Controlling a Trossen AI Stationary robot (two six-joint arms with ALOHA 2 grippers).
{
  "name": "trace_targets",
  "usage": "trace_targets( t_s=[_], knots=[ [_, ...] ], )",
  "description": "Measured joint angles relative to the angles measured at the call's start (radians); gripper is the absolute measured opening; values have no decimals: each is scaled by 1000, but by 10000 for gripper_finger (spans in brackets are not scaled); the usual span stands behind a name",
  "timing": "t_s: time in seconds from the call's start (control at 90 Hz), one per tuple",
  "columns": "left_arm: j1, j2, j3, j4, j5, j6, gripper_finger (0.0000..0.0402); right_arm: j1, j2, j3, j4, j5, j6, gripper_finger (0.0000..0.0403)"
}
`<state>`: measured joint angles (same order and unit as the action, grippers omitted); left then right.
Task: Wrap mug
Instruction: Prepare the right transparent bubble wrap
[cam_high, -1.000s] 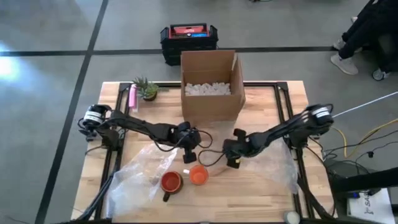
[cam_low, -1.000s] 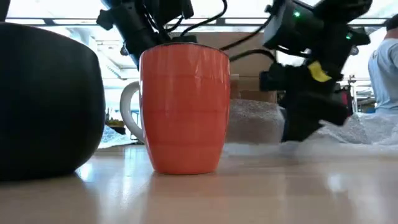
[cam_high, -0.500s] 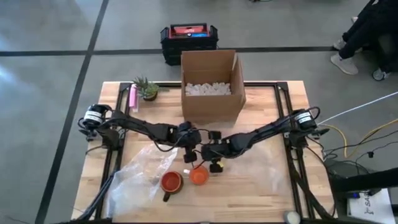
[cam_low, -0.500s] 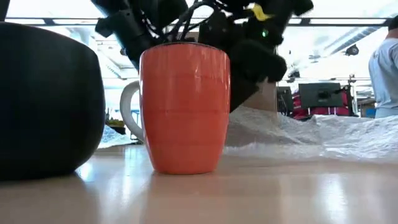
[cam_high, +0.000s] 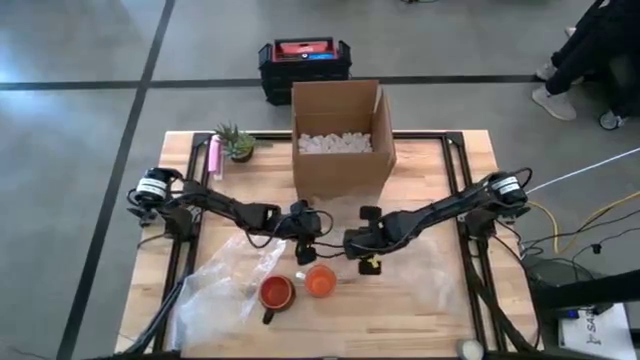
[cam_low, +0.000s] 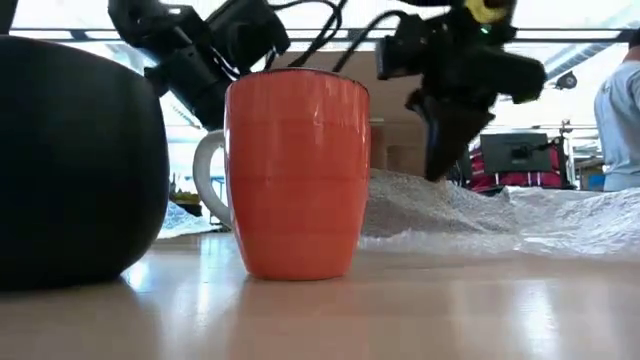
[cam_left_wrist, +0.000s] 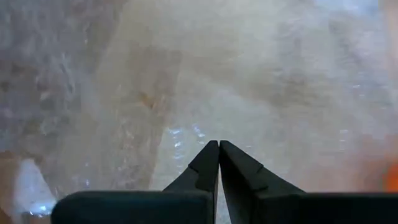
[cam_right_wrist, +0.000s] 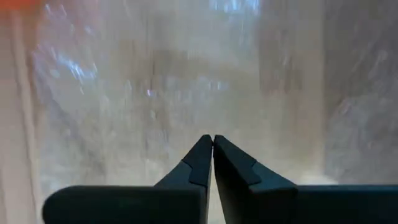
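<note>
I see the glossy orange ceramic mug (cam_high: 319, 283) standing upright near the table's front edge, just beside a brown mug (cam_high: 275, 293) — both on the bare wood by the crinkled clear bubble-wrap sheet (cam_high: 225, 280). My left gripper (cam_left_wrist: 218, 148) hangs behind the mug, fingertips pressed together over the wrap. My right gripper (cam_right_wrist: 212, 141) — closed too — hovers just right of it.

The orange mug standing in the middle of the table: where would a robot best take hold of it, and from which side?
Probably from straight above, by the rim. The orange mug stands upright with its mouth open to the top, so one finger could go inside and one outside the wall. Its white handle sticks out sideways, and a second mug sits close by, so a side approach looks cramped.
</note>
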<state>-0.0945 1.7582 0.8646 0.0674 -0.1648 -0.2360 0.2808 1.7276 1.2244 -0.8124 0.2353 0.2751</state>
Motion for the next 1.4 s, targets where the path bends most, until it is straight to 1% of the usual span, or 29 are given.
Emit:
trace_targets(
  t_s=[0.156, 0.278, 0.333, 0.356, 0.411, 0.522, 0.622, 0.767, 0.811, 0.911, 0.989, 1.056, 1.178, 1.256, 1.322, 1.4],
  knots=[
    [5, 3, 0, 9, 0, 7, 0, 35, -13, -66, -9, -25, 80, 2],
    [9, 43, 2, 43, 5, 10, 0, 65, -35, -129, -4, -58, 136, 2],
    [12, 71, -11, 8, 15, 35, 0, 77, -57, -153, -17, -61, 153, 2],
    [12, 80, -11, 18, 25, 37, 0, 82, -68, -161, -13, -70, 158, 2],
    [13, 111, 1, 35, 50, 40, 0, 88, -84, -181, 7, -74, 167, 2],
    [14, 147, 6, 35, 62, 30, 0, 80, -88, -222, 50, -50, 178, 2],
    [16, 144, 8, 37, 70, 27, 0, 79, -96, -239, 118, -54, 171, 2],
    [19, 136, 7, 43, 79, 25, 0, 63, -90, -312, 229, -50, 163, 2],
    [19, 136, 7, 41, 80, 24, 0, 61, -90, -329, 233, -53, 170, 2],
    [20, 136, 7, 39, 82, 21, 0, 61, -89, -358, 177, -84, 182, 2],
    [21, 136, 6, 41, 86, 20, 0, 59, -90, -357, 116, -135, 183, 2],
    [21, 136, 5, 51, 89, 18, 0, 60, -96, -350, 9, -148, 183, 2],
    [21, 136, 2, 52, 92, 18, 0, 60, -126, -316, -238, -164, 174, 2],
    [21, 136, 2, 49, 92, 18, 0, 57, -156, -283, -355, -153, 173, 2],
    [21, 136, 1, 48, 92, 18, 0, 54, -181, -272, -491, -124, 175, 2],
    [21, 136, -1, 48, 93, 18, 0, 45, -214, -255, -624, -52, 219, 2]
  ],
)
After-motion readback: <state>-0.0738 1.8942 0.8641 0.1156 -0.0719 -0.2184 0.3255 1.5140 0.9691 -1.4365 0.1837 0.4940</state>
